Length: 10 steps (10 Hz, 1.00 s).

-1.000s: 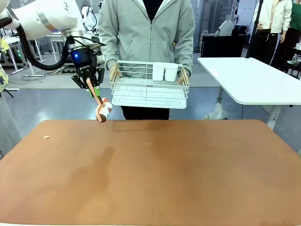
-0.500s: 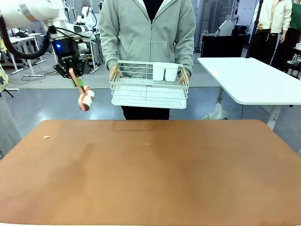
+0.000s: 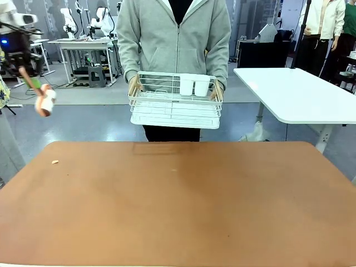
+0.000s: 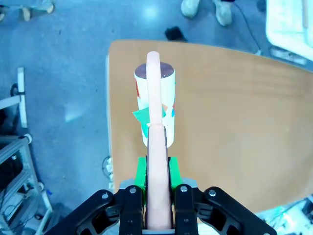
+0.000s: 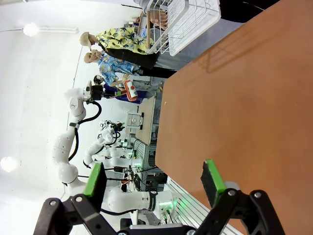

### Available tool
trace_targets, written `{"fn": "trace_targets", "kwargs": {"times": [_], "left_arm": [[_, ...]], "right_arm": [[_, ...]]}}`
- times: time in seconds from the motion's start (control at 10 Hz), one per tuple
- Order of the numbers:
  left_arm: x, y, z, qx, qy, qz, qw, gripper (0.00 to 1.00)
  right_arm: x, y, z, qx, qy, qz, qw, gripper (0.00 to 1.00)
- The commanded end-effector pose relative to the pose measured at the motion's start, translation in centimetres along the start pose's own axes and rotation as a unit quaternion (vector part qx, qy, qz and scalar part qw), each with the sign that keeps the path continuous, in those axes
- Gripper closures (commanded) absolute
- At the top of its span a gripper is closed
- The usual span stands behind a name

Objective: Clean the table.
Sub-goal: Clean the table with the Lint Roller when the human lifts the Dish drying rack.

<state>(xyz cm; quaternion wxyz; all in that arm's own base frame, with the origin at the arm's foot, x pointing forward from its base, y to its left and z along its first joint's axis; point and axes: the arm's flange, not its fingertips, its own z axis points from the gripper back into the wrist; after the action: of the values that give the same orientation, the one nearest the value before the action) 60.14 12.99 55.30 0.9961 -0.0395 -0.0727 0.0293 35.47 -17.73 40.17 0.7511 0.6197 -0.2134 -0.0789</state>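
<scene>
**Left gripper holds lint roller off the table's far-left corner; right gripper spread**

Front view: The table (image 3: pixel 178 200), reddish-brown, takes up the lower half of the picture. The left gripper (image 3: pixel 29 80) is up in the air beyond the table's far-left corner, pinching the pink handle of a lint roller (image 3: pixel 44 103). The roll hangs below the fingers, well clear of the tabletop. 1 small crumb (image 3: pixel 54 162) lies on the table near its left edge. A person (image 3: pixel 175 39) in a grey hoodie stands at the table's far side. Both of the person's hands (image 3: pixel 133 86) hold a white wire rack (image 3: pixel 175 111) above the far edge. 2 white cups (image 3: pixel 194 84) stand in the rack. A white-topped table (image 3: pixel 300 92) sits past the table's far-right corner.

Left wrist view: The left gripper (image 4: pixel 157 169) has its green pads (image 4: pixel 141 171) pressed on both sides of the pink handle. The lint roller (image 4: pixel 155 98) points away from the camera, its printed roll seen against the left edge of the table (image 4: pixel 234 122), with blue floor beside that edge.

Right wrist view: The right gripper (image 5: pixel 152 178) is spread wide, nothing between its green pads (image 5: pixel 93 178). It hangs above the table (image 5: pixel 234 98). The wire rack (image 5: pixel 183 22) is beyond the table's far edge.
</scene>
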Motion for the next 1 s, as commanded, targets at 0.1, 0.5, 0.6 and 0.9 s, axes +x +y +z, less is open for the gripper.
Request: {"fn": "trace_targets", "kwargs": {"times": [0.1,0.5,0.6,0.9], "left_arm": [[-0.3,4.0,-0.1,0.000,0.044,-0.026,0.999,0.79],[-1.0,4.6,-1.4,-0.003,0.045,-0.026,0.999,0.79],[-1.0,4.6,-1.4,-0.003,0.045,-0.026,0.999,0.79],[-0.6,4.4,-1.8,-0.005,0.053,-0.026,0.998,0.79]], "right_arm": [[0.0,0.3,-0.1,0.007,-0.004,0.003,1.000,0.00],[0.0,0.3,-0.1,0.007,-0.004,0.003,1.000,0.00],[0.0,0.3,-0.1,0.007,-0.004,0.003,1.000,0.00],[0.0,0.3,-0.1,0.007,-0.004,0.003,1.000,0.00]]}}
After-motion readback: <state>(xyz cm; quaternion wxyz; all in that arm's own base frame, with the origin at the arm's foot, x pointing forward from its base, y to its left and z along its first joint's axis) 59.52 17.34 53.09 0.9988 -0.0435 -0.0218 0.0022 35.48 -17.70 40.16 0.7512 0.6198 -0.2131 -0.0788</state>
